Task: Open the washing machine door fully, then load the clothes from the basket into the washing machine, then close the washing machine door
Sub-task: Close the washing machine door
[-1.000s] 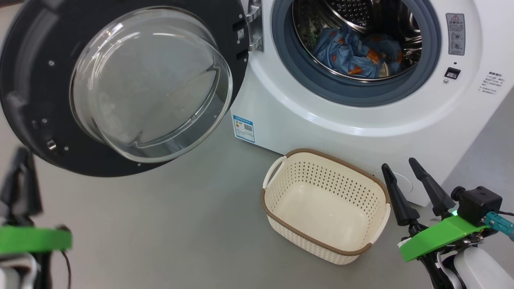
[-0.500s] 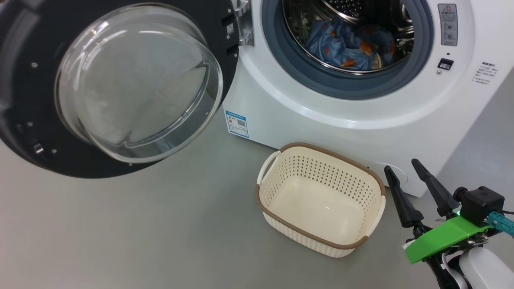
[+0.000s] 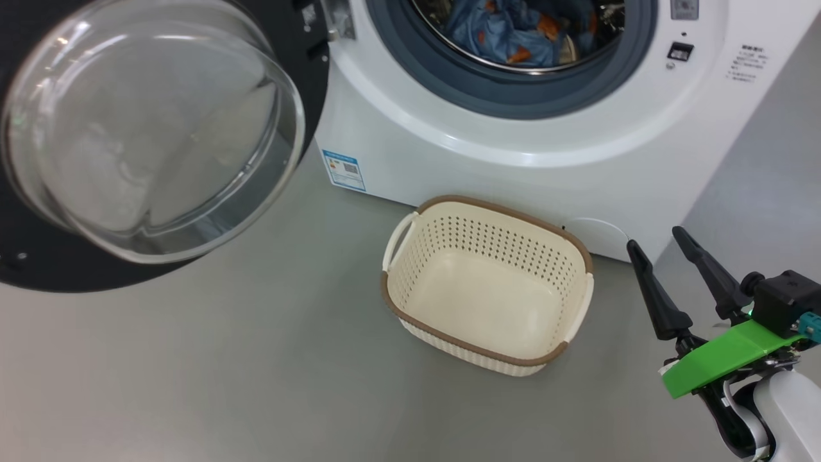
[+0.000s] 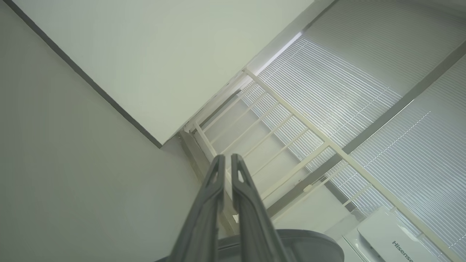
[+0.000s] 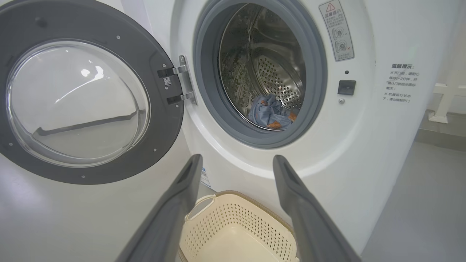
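Illumination bright, even and diffuse in all views. Soft white glare on the glass of the washing machine door (image 3: 147, 128); only a faint shadow beside the basket (image 3: 494, 237) on the floor (image 3: 224, 385). Left wrist view hazy and greenish, brightest at the blinds (image 4: 364, 109). Right wrist view curves straight lines near its edges.

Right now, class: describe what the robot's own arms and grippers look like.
The right gripper has two long, black, tapering fingers on a bright green bracket, with a black camera block, a teal connector and a glossy white forearm. The left gripper has two slim dark grey fingers, each with a small slot near its tip.
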Available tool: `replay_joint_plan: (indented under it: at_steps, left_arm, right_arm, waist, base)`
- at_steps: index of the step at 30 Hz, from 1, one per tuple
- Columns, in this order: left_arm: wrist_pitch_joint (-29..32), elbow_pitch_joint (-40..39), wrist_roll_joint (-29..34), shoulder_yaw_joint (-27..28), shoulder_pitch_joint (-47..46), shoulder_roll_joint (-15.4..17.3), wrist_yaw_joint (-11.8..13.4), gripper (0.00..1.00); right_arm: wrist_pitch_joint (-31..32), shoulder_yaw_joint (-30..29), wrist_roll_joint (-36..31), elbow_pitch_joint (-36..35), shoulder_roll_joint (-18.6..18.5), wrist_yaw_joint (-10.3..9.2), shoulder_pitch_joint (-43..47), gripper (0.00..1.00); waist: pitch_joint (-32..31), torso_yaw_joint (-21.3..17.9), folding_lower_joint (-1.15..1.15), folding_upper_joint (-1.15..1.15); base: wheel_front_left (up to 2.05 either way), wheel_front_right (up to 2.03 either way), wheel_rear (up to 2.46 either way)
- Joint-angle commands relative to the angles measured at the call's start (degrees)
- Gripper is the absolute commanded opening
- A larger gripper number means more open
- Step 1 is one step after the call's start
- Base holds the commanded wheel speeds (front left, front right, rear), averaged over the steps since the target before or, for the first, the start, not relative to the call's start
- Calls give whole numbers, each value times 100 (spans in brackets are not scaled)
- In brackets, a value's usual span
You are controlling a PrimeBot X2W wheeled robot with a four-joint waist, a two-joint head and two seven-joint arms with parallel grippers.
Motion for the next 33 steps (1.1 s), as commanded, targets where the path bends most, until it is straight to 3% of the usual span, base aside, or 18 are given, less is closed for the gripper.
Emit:
replay_joint_plan:
  at_steps: [1,17,22,33]
  left_arm:
    - [63,-12,-95,152,-206,457,-64,0]
    - [482,1361,-836,631,-846,985,-86,0]
    - [594,1828,-876,655,-1026,1116,15,0]
    - [1037,2186,-1033,718,-1370,1340,-22,0]
  right_arm:
    - [16,25,-89,-172,-101,42,-88,100]
    - [373,-290,-437,-664,-89,42,-184,100]
    - [432,-337,-519,-762,-86,42,-193,100]
    - [491,-381,-630,-860,-74,42,-272,100]
  waist:
    - [171,-156,0,0]
    - [918,-378,0,0]
    - [1076,-435,0,0]
    - [1398,-545,0,0]
  base:
    - [0,0,0]
    - [0,0,0]
    - [0,0,0]
    - [0,0,0]
